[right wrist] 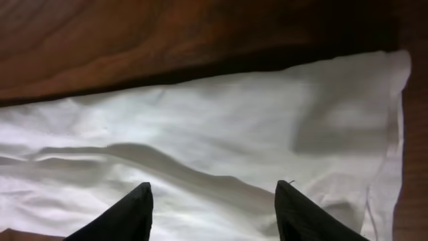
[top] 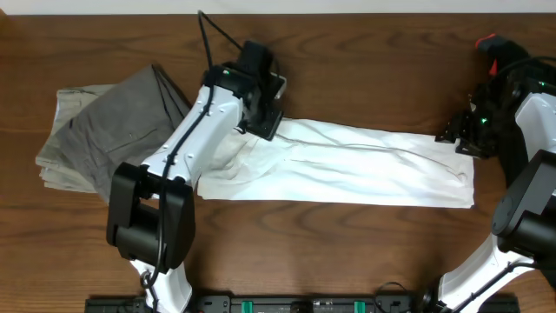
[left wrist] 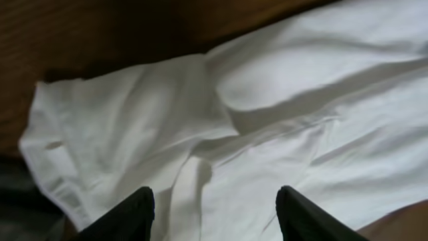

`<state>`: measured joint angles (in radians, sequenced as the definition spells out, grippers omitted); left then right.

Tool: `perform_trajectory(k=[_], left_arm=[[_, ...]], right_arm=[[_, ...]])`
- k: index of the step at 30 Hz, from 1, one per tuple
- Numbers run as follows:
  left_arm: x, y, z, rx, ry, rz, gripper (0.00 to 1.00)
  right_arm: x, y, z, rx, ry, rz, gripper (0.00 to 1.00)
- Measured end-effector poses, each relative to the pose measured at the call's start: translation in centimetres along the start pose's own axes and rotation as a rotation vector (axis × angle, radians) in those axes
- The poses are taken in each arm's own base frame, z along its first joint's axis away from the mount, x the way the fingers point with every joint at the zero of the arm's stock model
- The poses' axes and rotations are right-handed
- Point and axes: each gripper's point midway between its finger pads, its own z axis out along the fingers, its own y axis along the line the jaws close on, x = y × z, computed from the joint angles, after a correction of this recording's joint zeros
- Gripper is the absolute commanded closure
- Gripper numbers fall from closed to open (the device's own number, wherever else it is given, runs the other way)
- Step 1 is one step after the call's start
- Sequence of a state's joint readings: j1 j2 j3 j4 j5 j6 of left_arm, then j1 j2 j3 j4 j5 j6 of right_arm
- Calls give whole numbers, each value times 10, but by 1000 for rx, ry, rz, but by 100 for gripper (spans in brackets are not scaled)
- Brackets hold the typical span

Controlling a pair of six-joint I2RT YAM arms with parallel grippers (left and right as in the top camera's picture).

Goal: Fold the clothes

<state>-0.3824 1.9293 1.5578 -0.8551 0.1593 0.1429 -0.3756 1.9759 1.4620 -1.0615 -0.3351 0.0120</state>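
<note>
– What's it all sitting on?
– A dark brown wooden table. Beyond its far edge only a pale strip of the room shows.
– And the white T-shirt?
– It lies mid-table as a long flat band. Its long axis runs side to side, from the left arm across to the right arm. The left end is rumpled and the right end is squared off.
– Anything else?
– Grey trousers sit in a loose heap at the left. The arm hides whether they touch the shirt.
– What about the left gripper?
– From overhead its fingers can't be seen. Its wrist camera shows them spread above the shirt's creased end, holding nothing.
– And the right gripper?
– The same: released, with its fingers apart over the smooth right end. The shirt's corner and bare wood lie beyond, a closeness the overhead view lacks.
</note>
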Motion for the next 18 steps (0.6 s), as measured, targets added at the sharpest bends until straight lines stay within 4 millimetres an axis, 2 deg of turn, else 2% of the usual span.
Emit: perform_trajectory(k=[7, 14, 18], left_arm=[[1, 6, 13, -3, 9, 48, 46], [14, 7, 44, 8, 90, 76, 58], [20, 7, 48, 11, 108, 76, 72]], right_arm=[[3, 0, 0, 0, 10, 6, 46], [4, 0, 0, 0, 14, 7, 45], [4, 0, 0, 0, 14, 7, 46]])
